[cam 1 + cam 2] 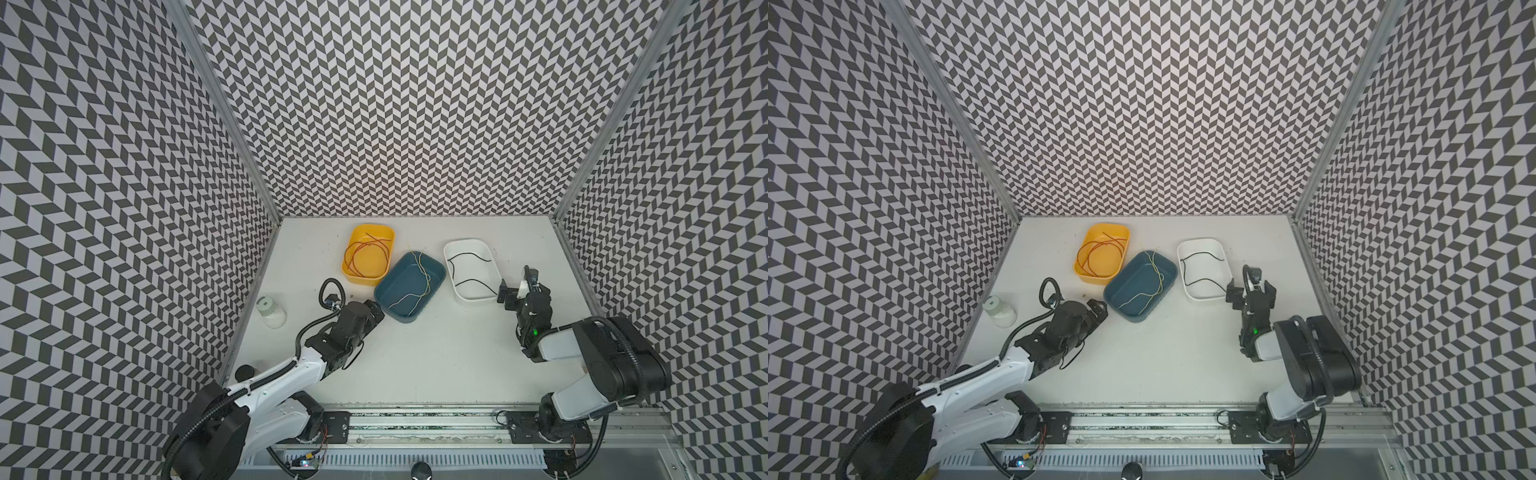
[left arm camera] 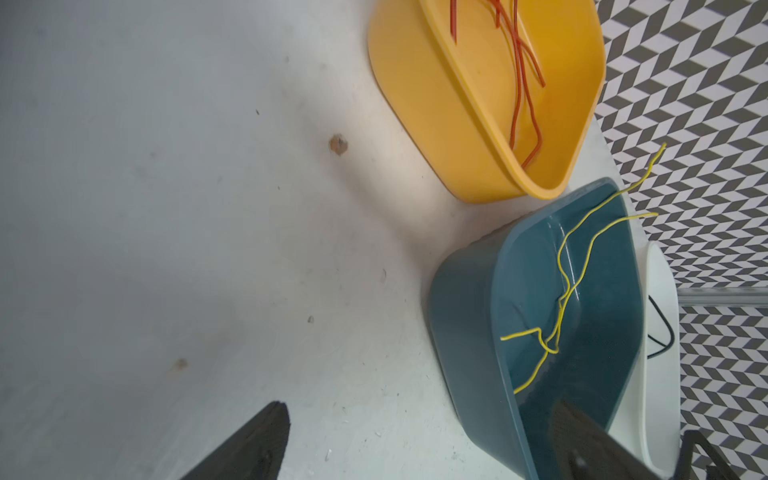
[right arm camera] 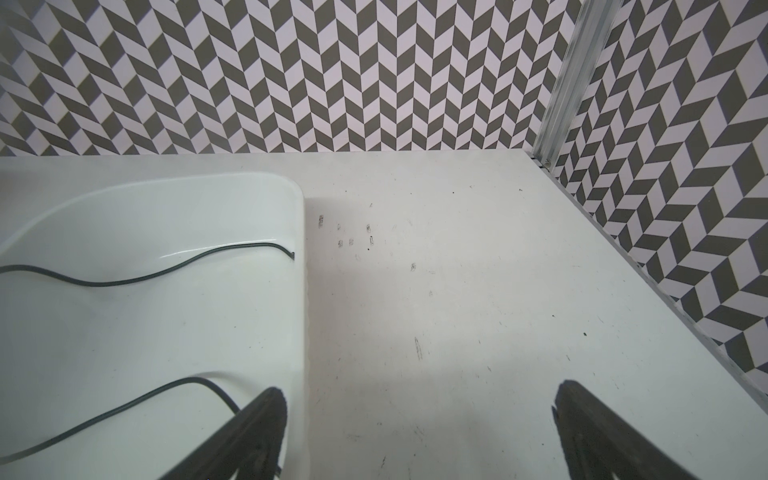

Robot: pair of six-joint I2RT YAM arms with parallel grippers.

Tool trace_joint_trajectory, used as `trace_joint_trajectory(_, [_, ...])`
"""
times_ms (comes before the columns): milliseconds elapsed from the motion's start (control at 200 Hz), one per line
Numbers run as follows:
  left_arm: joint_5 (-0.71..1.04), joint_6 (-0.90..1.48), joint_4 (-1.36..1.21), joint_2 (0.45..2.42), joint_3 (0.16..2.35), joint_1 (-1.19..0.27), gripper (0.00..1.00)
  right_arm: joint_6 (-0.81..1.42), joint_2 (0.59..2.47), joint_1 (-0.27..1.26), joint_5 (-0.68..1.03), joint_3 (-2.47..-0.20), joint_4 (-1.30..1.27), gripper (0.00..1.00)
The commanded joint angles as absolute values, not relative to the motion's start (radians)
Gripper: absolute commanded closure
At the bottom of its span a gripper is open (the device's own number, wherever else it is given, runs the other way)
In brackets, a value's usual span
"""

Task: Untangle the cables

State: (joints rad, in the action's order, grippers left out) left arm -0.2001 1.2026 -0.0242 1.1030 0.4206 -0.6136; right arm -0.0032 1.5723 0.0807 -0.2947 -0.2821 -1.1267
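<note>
Left hand (image 1: 375, 311): spread, empty, low over the white surface (image 1: 436, 357), just beside the near corner of the teal plastic tray (image 1: 399, 316).
Right hand (image 1: 517, 291): spread, empty, at the right rim of the white plastic tray (image 1: 473, 297).
Cables, location: thin yellow wires (image 2: 560, 307) in the teal tray; thin red-orange wires (image 2: 517, 83) in the yellow plastic tray (image 1: 361, 282); thin black wire (image 3: 104, 284) in the white tray.
Handling: expect light, limp, slippery strands; pinch near a free end, clear of crossings.
Axis: yellow wires run lengthwise, crossing midway, two ends over the far rim; black wire appears C-shaped, ends toward your right hand.
</note>
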Motion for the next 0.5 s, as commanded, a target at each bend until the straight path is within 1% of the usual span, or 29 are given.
trace_joint_trajectory(0, [-0.26,1.3,-0.157,1.157,0.429,-0.665,0.0,-0.029,1.574,0.082,-0.289,-0.29,-1.116,0.0])
trace_joint_trajectory(60, [-0.274,1.308,-0.216,1.204,0.439,-0.687,0.0,-0.029,1.574,0.082,-0.288,-0.29,-1.117,0.0])
trace_joint_trajectory(195, [-0.333,1.313,-0.262,1.301,0.486,-0.736,0.0,-0.031,1.574,0.083,-0.288,-0.29,-1.117,0.0])
trace_joint_trajectory(496, [-0.358,1.322,-0.383,1.495,0.595,-0.778,0.0,-0.031,1.575,0.083,-0.285,-0.296,-1.107,0.0])
